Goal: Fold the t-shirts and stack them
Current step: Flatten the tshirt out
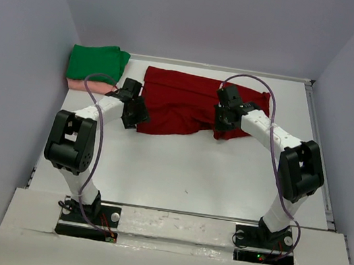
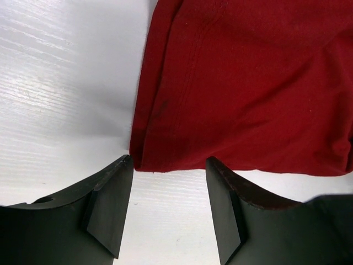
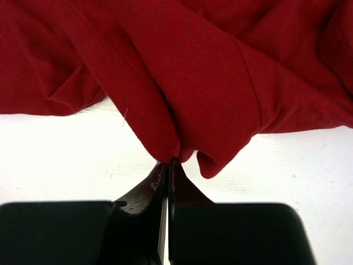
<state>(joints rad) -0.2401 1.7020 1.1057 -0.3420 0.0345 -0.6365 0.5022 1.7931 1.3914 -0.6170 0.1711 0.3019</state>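
Red shirt (image 1: 181, 103) spread on the tabletop (image 1: 190, 174), not folded yet. Right claw (image 3: 168, 165) clenched on its near hem, left claw (image 2: 169, 161) released just beside its corner. Green shirt (image 1: 97, 62) folded atop pink shirt (image 1: 90, 85), far-left. Looks two-thirds done.

Red t-shirt (image 1: 181, 106), green shirt (image 1: 97, 62), pink-looking shirt (image 1: 87, 85)

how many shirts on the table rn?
3: green shirt folded at the far-left corner, pink shirt under it with only an edge showing, red shirt spread out in the middle. More could hide beneath that stack.
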